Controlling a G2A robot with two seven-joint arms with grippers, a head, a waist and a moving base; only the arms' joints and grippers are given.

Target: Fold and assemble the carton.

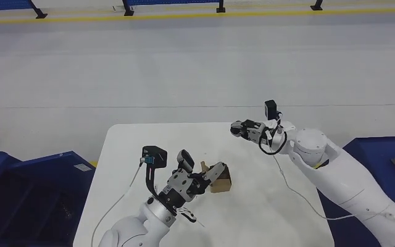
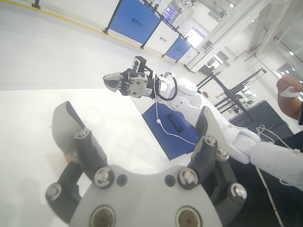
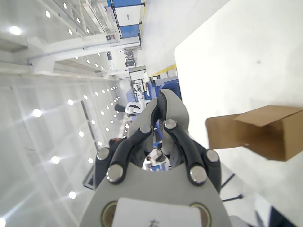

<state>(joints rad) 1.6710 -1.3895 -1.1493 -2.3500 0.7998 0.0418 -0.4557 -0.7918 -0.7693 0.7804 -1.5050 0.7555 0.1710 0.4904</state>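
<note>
While your left gripper (image 1: 200,168) is held well above the white table (image 1: 123,160) with its fingers spread wide, the brown carton (image 1: 221,180) sits just beside one fingertip. Your right gripper (image 1: 235,129), fingers pressed together, hovers well apart.

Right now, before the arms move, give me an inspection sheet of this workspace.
Surface: white table, rounded corners.
Job's things: brown carton on the table, partly formed, a flap sticking out.
Clutter: nothing seen.
Grippers: left gripper open beside the carton; right gripper shut, empty, near the table's far edge.
Cables: white cables trail from both arms.
Surroundings: blue bins flank the table; yellow floor line beyond.
</note>
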